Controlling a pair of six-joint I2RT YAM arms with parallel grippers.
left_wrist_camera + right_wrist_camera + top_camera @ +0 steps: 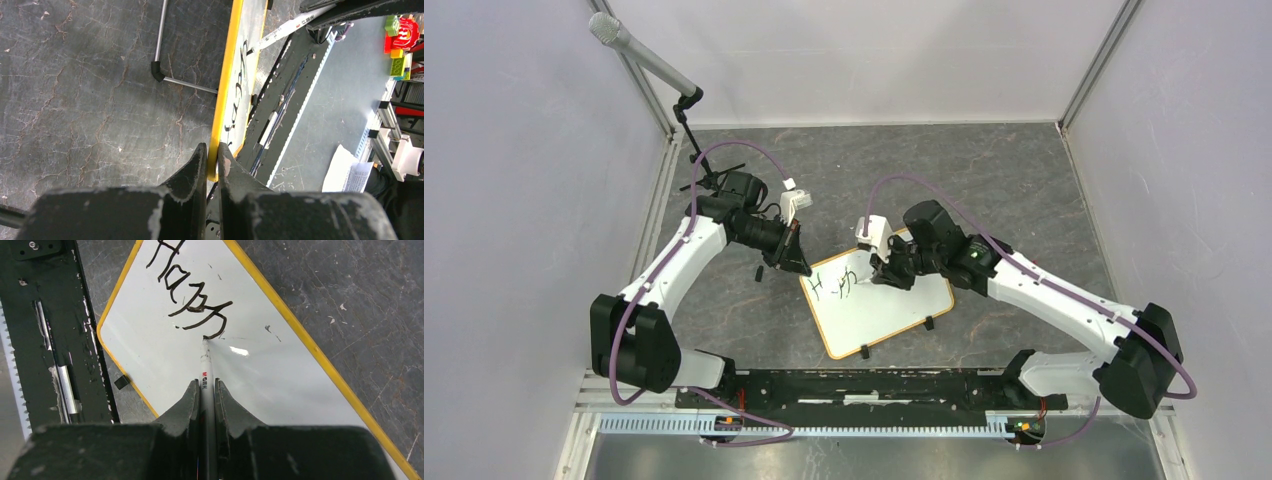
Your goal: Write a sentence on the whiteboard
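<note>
Nearest me, my right gripper (205,390) is clamped on the marker (205,362), whose tip touches the whiteboard (165,360) at the foot of the last stroke. The sentence (192,295) so far is only four rough letters, something like "Happ", so I judge that most of the writing is left to do. Beyond, my left gripper (212,157) pinches the board's yellow frame edge, steadying it where it stands propped askew on its metal legs on the grey marbled table (1024,190), and farther off are plain pale walls (514,180) and a microphone (639,50) at the back-left corner.
</note>
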